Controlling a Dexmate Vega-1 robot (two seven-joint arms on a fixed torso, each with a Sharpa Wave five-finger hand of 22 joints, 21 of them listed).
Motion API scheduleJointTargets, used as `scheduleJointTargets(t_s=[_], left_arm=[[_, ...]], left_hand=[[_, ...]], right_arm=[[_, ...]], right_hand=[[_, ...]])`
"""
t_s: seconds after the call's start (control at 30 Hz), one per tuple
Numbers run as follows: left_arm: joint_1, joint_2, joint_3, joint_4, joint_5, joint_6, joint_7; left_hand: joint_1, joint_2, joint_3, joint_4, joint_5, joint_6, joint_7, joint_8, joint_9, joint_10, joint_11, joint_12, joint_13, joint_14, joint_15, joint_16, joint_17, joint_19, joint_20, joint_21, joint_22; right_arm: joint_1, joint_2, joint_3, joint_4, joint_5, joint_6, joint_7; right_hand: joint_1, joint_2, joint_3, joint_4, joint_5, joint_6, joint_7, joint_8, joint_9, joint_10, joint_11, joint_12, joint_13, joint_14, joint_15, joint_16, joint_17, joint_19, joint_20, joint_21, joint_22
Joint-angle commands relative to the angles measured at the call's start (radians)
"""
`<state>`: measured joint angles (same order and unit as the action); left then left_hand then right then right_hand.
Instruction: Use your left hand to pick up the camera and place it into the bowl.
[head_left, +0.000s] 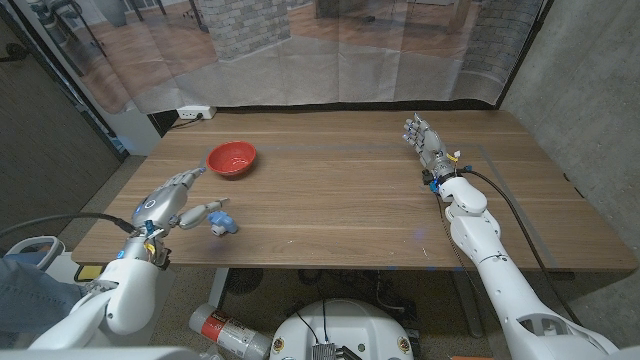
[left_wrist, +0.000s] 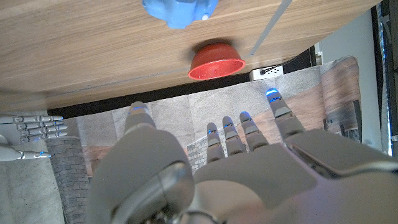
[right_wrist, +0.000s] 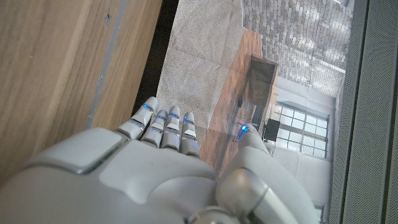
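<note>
Head view: a small blue toy camera (head_left: 219, 224) lies on the wooden table (head_left: 340, 190), just beside the left hand (head_left: 172, 198), whose fingers are spread and hold nothing. A red bowl (head_left: 231, 158) sits farther back, apart from it. The right hand (head_left: 425, 140) waits empty, fingers extended. To grasp well, the left hand should likely shift over the camera and close evenly around its body.

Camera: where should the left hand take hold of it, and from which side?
Likely across the camera's blue body, coming from above. It lies low on the table, just right of the open left hand, so a top-down grip seems easiest. Its finer shape is hard to tell.
</note>
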<state>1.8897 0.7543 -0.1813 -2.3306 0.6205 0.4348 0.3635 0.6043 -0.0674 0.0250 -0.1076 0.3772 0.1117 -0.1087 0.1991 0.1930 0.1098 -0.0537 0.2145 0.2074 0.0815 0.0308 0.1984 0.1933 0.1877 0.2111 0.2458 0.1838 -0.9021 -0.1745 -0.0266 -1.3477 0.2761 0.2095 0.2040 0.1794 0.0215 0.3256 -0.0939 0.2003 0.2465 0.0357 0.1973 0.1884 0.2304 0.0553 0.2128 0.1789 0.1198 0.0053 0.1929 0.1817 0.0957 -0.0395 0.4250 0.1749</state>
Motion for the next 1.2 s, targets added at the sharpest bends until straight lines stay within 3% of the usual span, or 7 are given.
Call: scheduleJointTargets(t_s=[0.03,0.57,1.2], left_arm=[[-0.016,0.059,0.046,-0.028,0.016,0.117,-0.035],[-0.050,0.126,0.112,-0.031,-0.003,0.236,-0.037],[-0.096,0.198,0.163,0.009,-0.132,0.224,-0.014]], left_hand=[[0.000,-0.011,-0.010,-0.001,0.004,-0.012,-0.003,-0.002,0.006,-0.014,-0.001,-0.005,0.003,-0.002,0.011,-0.001,0.002,0.005,0.006,0.000,0.005],[-0.004,-0.022,-0.022,0.000,0.007,-0.038,-0.009,-0.007,0.007,-0.040,0.007,-0.010,0.005,-0.011,0.018,-0.003,0.003,0.014,0.006,-0.003,0.005],[-0.004,-0.028,-0.030,0.001,0.010,-0.041,-0.012,-0.004,0.008,-0.038,0.006,-0.005,0.006,-0.005,0.014,0.000,0.003,0.028,0.005,-0.002,0.005]], right_arm=[[0.013,0.004,0.001,0.021,0.002,0.007,0.006],[0.020,0.006,0.002,0.024,-0.004,0.005,0.004],[0.009,0.005,0.002,0.004,-0.007,-0.001,-0.005]], right_hand=[[0.007,0.003,0.004,-0.006,0.003,0.007,-0.002,0.000,0.002,0.004,-0.001,-0.001,0.006,0.013,-0.001,0.000,0.003,0.011,-0.005,-0.004,0.001],[0.008,0.003,0.004,-0.008,0.003,0.009,-0.002,0.000,0.002,0.007,-0.004,0.000,0.006,0.014,-0.001,0.000,0.003,0.013,-0.003,-0.010,0.001],[0.008,0.004,0.003,-0.009,0.003,0.009,-0.003,0.000,0.002,0.007,-0.004,-0.001,0.006,0.015,0.000,0.000,0.003,0.016,-0.003,-0.019,0.002]])
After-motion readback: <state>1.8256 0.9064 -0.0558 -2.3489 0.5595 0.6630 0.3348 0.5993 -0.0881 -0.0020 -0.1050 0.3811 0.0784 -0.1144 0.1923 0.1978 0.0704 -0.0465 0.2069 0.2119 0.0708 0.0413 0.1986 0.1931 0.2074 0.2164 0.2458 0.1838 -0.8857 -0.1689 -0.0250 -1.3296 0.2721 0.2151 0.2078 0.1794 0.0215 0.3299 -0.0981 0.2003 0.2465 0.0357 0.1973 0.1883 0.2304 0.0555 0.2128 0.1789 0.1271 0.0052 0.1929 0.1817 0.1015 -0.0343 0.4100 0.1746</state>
